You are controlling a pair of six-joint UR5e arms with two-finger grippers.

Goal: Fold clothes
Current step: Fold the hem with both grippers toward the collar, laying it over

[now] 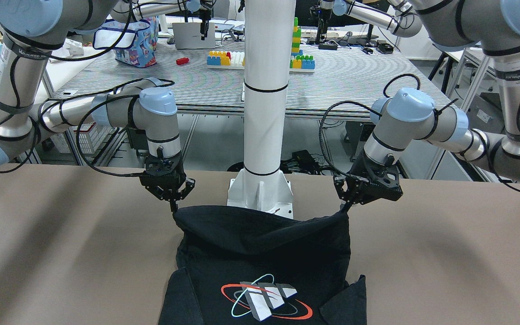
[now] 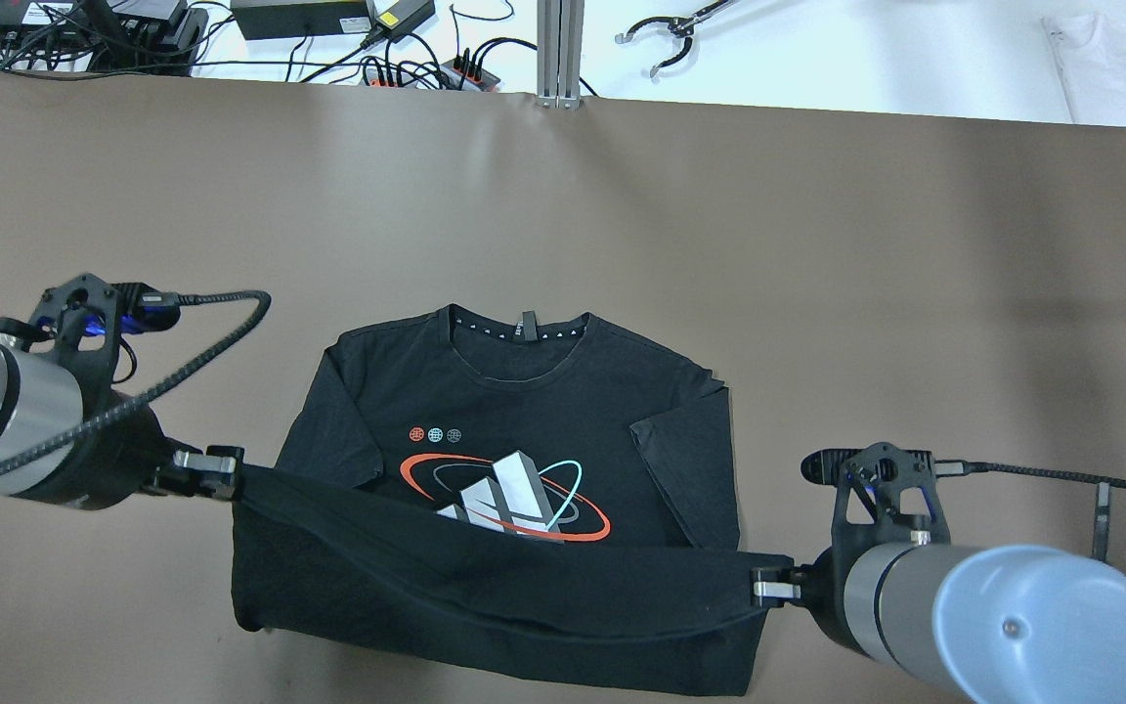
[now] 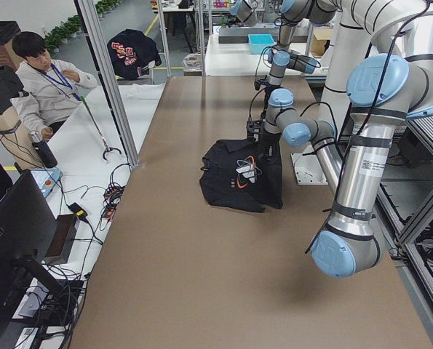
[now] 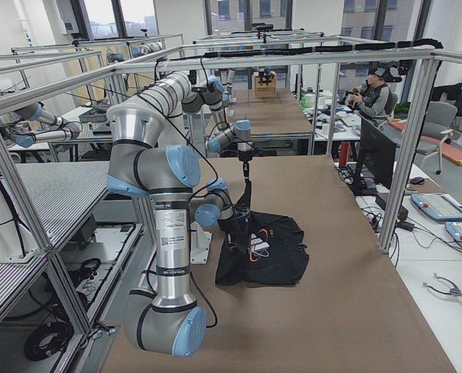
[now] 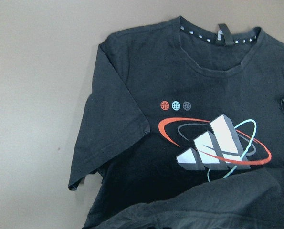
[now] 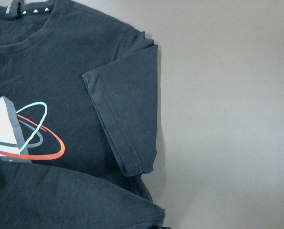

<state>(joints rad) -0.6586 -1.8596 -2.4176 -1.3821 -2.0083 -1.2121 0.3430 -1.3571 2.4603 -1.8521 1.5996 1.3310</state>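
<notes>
Hem lift, mid-fold. The left claw (image 2: 221,469) and the right claw (image 2: 768,587) are each clamped on a hem corner of the black shirt (image 2: 524,391), which lies print-up at mid-counter (image 2: 817,244). We would carry both corners forward level and in step, with the hem (image 2: 485,577) taut, and land them by the collar (image 2: 522,328). The collar points away from the robot — the shirt's long axis runs near-to-far.

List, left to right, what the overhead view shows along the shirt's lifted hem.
left gripper pinching one hem corner → black T-shirt, its hem stretched between the two grippers → right gripper pinching the other corner
</notes>
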